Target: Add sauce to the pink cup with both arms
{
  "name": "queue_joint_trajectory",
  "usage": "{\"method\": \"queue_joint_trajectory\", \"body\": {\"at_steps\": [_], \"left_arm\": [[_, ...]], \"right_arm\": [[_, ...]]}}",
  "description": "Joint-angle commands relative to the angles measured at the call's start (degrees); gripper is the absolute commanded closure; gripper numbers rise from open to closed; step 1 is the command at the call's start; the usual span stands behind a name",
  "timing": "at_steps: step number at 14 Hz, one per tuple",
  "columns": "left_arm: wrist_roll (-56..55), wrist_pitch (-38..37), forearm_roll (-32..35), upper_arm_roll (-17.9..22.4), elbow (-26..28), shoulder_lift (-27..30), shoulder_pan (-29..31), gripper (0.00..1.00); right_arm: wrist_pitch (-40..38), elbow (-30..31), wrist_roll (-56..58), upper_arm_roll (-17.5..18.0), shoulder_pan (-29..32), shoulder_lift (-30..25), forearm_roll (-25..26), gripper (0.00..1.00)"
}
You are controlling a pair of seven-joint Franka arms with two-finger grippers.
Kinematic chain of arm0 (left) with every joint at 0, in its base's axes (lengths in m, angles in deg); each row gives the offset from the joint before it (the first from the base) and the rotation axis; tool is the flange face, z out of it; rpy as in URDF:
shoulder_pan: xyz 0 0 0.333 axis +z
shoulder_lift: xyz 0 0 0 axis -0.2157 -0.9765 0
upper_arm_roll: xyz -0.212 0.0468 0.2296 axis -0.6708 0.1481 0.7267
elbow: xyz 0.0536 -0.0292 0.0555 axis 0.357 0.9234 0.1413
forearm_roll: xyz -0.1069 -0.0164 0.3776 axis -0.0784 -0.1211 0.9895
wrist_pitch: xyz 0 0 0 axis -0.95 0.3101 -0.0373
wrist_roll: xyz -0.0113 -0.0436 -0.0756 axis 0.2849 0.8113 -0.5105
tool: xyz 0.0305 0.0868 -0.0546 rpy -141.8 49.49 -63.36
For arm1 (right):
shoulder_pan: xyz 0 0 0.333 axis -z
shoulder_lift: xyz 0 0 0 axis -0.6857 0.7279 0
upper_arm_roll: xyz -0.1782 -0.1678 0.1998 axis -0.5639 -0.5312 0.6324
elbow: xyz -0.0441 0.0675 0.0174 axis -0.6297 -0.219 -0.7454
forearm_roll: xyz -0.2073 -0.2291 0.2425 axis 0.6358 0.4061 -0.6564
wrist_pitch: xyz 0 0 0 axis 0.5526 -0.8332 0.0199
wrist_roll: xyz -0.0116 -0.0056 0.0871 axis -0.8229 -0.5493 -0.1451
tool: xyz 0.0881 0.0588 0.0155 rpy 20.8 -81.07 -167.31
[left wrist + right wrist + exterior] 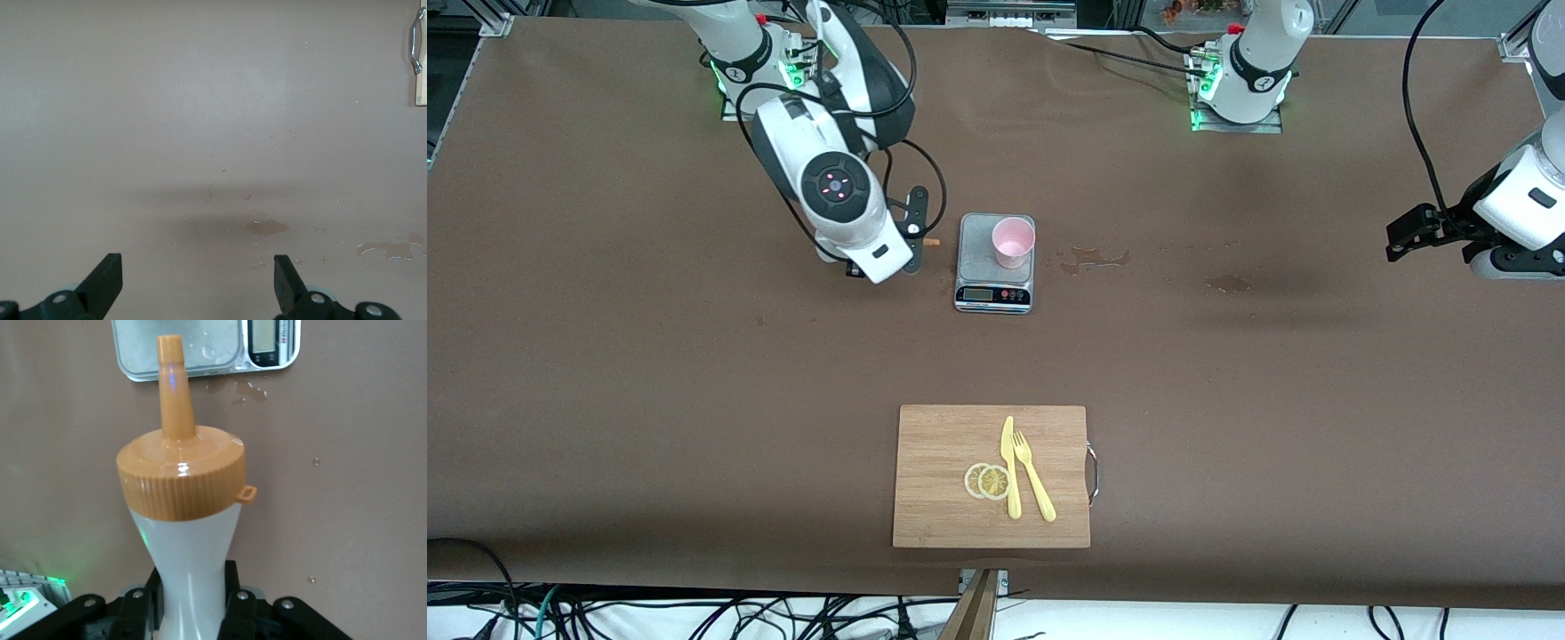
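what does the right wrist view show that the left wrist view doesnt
Only the right wrist view shows the sauce, clamped between the right gripper's fingers, its orange nozzle aimed toward the grey kitchen scale, whose display is visible.

Only the left wrist view shows the left gripper, open and empty over bare table, plus a corner of the cutting board with its metal handle.

Both show the brown table cover with small wet spill marks. Neither shows the pink cup.

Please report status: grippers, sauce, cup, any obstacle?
Right gripper shut on sauce bottle, beside scale. Left gripper open, waiting over bare table. Pink cup on scale, nothing blocking.
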Motion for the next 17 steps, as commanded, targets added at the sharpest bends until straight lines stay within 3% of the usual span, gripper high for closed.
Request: {"method": "queue_joint_trajectory", "body": {"at_steps": [1, 7, 12, 17], "left_arm": [[1.3, 0.3, -0.6, -1.4, -0.4, -0.2, 0.5, 0.00], [1.3, 2.3, -0.7, -1.6, -0.3, -1.7, -0.8, 0.00], [2.3, 1.6, -0.5, -2.6, 0.1, -1.6, 0.1, 0.00], [5.9, 1.4, -0.5, -0.6, 0.0, -1.8, 0.1, 0.00]], "right_arm": [[-4.5, -4.4, -2.8, 0.2, -3.3, 2.6, 2.3, 0.79], [-9.9, -10.5, -8.2, 2.8, -6.1, 8.8, 5.2, 0.78], [-9.9, -11.0, -8.5, 2.8, -7.3, 9.4, 5.2, 0.78], [-9.4, -11.4, -8.4, 2.7, -6.5, 9.3, 5.0, 0.74]]}}
